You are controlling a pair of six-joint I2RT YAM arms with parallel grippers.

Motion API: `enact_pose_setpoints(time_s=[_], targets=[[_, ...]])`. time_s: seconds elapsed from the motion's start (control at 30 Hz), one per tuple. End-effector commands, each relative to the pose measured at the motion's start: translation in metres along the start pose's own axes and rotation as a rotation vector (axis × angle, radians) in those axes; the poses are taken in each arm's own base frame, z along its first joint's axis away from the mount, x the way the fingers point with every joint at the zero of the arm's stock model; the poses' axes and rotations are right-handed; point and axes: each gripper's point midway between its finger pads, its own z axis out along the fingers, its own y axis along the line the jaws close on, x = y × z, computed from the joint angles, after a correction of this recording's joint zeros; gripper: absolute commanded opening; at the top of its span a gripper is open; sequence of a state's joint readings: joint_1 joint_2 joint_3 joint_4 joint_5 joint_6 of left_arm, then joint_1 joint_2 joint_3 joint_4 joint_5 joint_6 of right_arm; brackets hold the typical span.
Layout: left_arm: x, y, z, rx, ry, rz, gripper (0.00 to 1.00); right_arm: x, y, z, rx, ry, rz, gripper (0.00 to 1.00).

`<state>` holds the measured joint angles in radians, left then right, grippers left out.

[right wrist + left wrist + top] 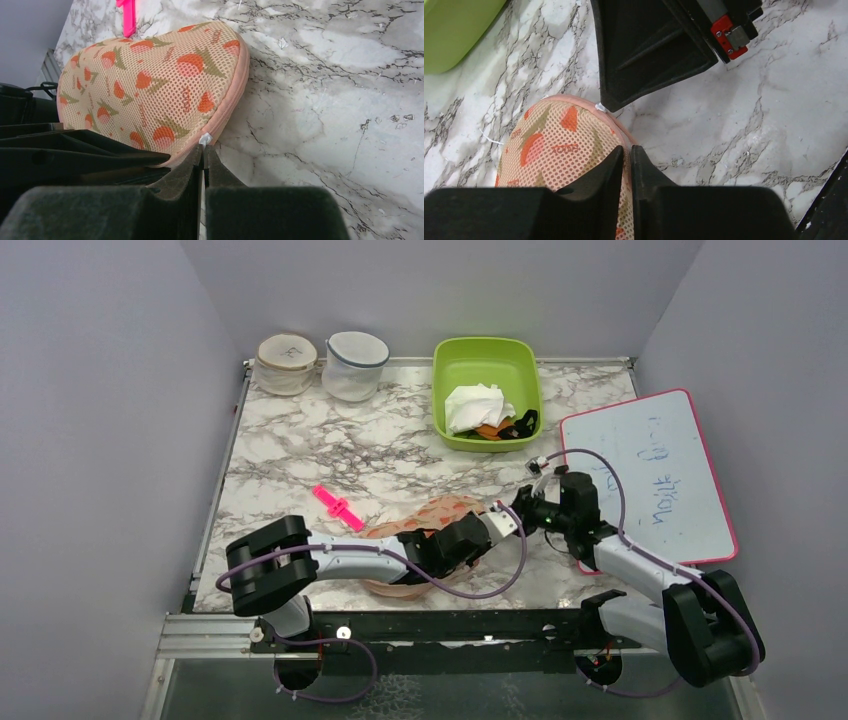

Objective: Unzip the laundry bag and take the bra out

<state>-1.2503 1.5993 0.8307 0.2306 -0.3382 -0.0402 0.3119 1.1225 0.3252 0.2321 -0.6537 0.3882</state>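
Laundry bag on counter, gripped at its edge.
Left claw pinches pink edging; right claw clamps white zip pull.

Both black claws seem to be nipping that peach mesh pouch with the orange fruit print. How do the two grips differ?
The left gripper pinches the pink zip edging of the peach mesh laundry bag; the right gripper pinches the small white zip pull. The left gripper reaches in across the bag's mesh; the right gripper comes in over the marble table. Both are shut, at the rim of the same lobe.
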Motion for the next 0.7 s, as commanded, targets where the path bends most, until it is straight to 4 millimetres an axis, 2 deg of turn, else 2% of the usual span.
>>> enact_pose_setpoints(time_s=[0.0, 0.13, 0.3, 0.5, 0.67], targets=[[-0.018, 0.007, -0.004, -0.026, -0.039, 0.028, 0.01, 0.001, 0.005, -0.003, -0.027, -0.007, 0.015, 0.01], [-0.02, 0.004, -0.013, 0.014, -0.048, 0.055, 0.0, -0.003, 0.007, -0.001, -0.036, -0.03, 0.062, 0.01], [-0.029, 0.0, -0.031, 0.077, -0.071, 0.088, 0.0, -0.011, -0.008, 0.007, 0.034, -0.041, 0.08, 0.01], [-0.045, -0.026, -0.056, 0.24, -0.146, 0.24, 0.0, -0.024, -0.012, 0.016, 0.019, -0.046, 0.022, 0.01], [-0.066, -0.031, -0.066, 0.27, -0.222, 0.321, 0.0, -0.033, 0.002, 0.023, -0.084, -0.034, -0.05, 0.01]])
